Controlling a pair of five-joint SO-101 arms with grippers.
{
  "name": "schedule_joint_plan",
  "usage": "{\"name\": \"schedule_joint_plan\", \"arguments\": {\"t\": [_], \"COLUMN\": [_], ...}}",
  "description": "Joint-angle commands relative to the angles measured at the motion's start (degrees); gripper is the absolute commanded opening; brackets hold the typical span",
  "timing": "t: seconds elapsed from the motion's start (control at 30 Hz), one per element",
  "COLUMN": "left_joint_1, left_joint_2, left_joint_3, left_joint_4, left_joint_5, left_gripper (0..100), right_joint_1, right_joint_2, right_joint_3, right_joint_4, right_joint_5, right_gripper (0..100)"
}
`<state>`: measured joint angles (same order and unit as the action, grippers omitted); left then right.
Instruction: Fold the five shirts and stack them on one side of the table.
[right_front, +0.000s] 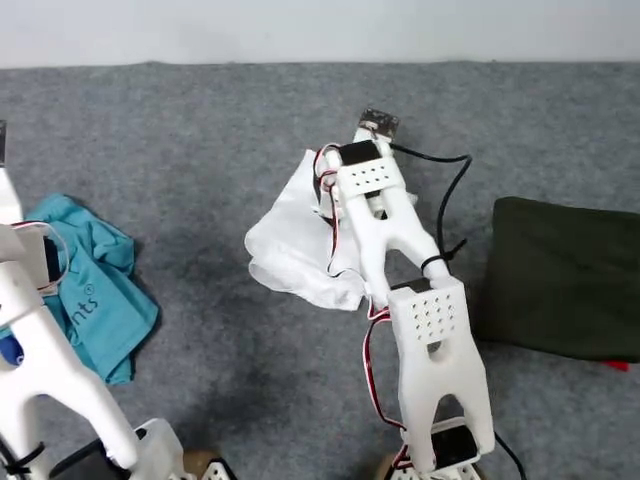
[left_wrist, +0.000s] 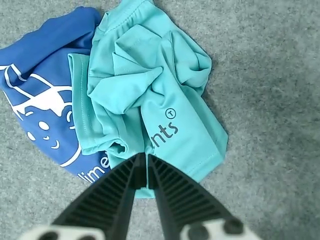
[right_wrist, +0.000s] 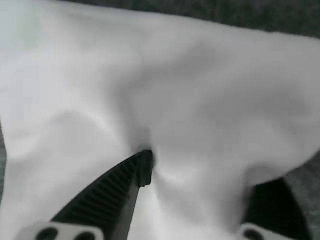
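Right gripper (right_wrist: 200, 177) bites into the white shirt (right_front: 290, 240): one ribbed finger (right_wrist: 135, 175) presses into a crease, the other is mostly buried in cloth, and fabric fills the wide gap between the jaws. In the high view its arm (right_front: 425, 330) rises from the bottom centre of the frame and leans toward the upper middle, wrist bent down over the shirt, which lies bunched and crumpled at the centre of the grey table (right_front: 200, 130). At the right edge of that view lies a dark green shirt (right_front: 565, 280), folded flat into a rectangle, well apart from the white one, with a small red scrap (right_front: 615, 365) just below its lower corner. Left gripper (left_wrist: 146, 162) has its jaws pressed together with nothing seen between them, the tips just above the hem of a rumpled teal shirt (left_wrist: 150, 100); whether they touch it I cannot tell. The left arm (right_front: 40, 360) stands at the lower left of the high view, partly covering that shirt. A blue shirt (left_wrist: 40, 100) with white print lies partly under the teal one.
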<state>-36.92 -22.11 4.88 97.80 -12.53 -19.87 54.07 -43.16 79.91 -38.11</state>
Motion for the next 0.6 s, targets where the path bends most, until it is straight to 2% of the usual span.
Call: {"name": "schedule_joint_plan", "arguments": {"t": [0.0,0.07,0.23,0.57], "left_joint_1": [0.26,0.26,0.26,0.26], "left_joint_2": [-1.58,-1.58,-1.85,-2.02], "left_joint_3": [-0.40,-0.40,-0.40,-0.40], "left_joint_4": [-1.14,-1.14,-1.14,-0.79], "left_joint_5": [-0.70,-0.70,-0.70,-0.70], "left_gripper": [2,2,2,2], "right_joint_1": [0.04,-0.04,1.10,9.01], "right_joint_2": [1.71,1.36,-1.45,-19.56], "right_joint_3": [-0.53,-0.53,-0.53,-0.53], "right_joint_4": [0.92,1.01,4.35,19.65], "right_joint_5": [0.70,3.52,8.53,26.90], "right_gripper": [5.4,0.6,1.1,0.9]}}
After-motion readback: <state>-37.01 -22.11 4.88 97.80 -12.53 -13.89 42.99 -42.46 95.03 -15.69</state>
